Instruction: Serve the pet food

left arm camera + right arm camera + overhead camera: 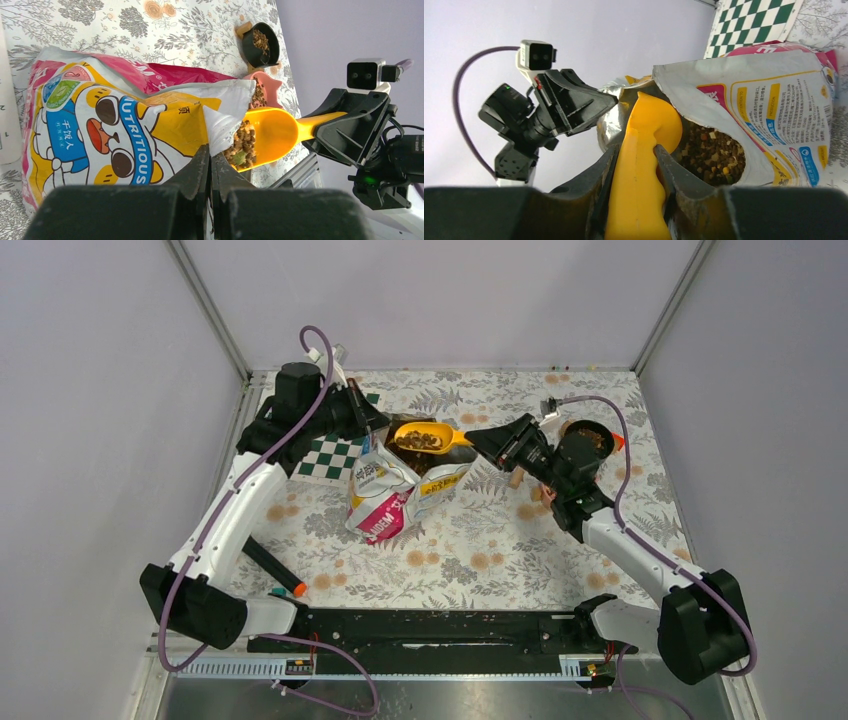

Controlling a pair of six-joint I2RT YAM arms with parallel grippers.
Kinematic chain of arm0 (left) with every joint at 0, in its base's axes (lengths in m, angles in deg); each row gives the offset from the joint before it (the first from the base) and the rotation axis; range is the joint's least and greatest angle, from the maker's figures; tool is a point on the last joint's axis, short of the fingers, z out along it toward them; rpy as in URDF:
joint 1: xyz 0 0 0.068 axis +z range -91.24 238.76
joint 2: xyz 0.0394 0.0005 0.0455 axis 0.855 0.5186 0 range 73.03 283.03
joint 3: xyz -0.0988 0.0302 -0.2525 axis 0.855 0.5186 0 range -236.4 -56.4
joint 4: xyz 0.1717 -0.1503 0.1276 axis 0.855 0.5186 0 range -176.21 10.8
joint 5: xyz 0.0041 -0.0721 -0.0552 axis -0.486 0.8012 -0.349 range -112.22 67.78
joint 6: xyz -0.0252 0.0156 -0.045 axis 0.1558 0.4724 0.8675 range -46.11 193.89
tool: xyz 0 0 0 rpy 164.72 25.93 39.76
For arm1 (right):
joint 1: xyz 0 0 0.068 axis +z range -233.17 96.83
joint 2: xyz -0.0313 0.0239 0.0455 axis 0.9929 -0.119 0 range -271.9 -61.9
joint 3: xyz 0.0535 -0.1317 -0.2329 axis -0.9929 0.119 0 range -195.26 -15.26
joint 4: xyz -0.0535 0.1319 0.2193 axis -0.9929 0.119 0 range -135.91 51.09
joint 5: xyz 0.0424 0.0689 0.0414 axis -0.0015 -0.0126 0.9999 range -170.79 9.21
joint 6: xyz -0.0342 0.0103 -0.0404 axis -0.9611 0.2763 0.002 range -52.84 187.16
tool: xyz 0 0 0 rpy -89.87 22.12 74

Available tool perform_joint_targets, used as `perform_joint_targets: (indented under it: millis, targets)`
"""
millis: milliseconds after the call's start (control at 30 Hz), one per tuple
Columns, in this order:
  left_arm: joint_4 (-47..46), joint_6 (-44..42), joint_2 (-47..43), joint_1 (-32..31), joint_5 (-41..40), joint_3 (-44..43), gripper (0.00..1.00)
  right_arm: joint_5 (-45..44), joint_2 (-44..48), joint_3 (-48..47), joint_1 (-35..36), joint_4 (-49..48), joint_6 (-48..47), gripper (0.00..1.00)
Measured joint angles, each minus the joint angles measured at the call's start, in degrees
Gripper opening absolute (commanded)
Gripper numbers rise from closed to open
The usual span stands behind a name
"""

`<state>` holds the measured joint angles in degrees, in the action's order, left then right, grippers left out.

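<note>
At bag [385, 502] mouth: clenching scoop [277, 132] of kibble [242, 145] in right gripper [636, 150], pinching lip in left gripper [210, 152]; needing level carry to bowl [578, 427], three o'clock.

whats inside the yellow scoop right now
Brown kibble with a greenish piece fills the yellow scoop. The pile hides the bowl's floor; the bag flap covers one edge.

Left arm [232, 508], right arm [628, 545] — white shells, black joints and bases, purple cable [318, 340] each; left gripper [210, 150], right gripper [636, 150] black, wedge-shaped.
</note>
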<state>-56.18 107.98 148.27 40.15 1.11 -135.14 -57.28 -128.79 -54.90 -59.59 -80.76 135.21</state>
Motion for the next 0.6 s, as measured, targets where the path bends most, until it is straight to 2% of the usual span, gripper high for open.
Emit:
perform_joint_targets:
  millis: [300,600]
  targets:
    - [-0.13,0.72,-2.12,2.47,-1.14,1.55,0.00,-2.12,3.13,4.72,-1.29,-9.27,6.91,0.00]
    - [-1.25,1.86,-3.19,3.08,-1.51,3.08,0.00,-6.51,12.83,8.11,-2.73,-10.86,6.62,0.00]
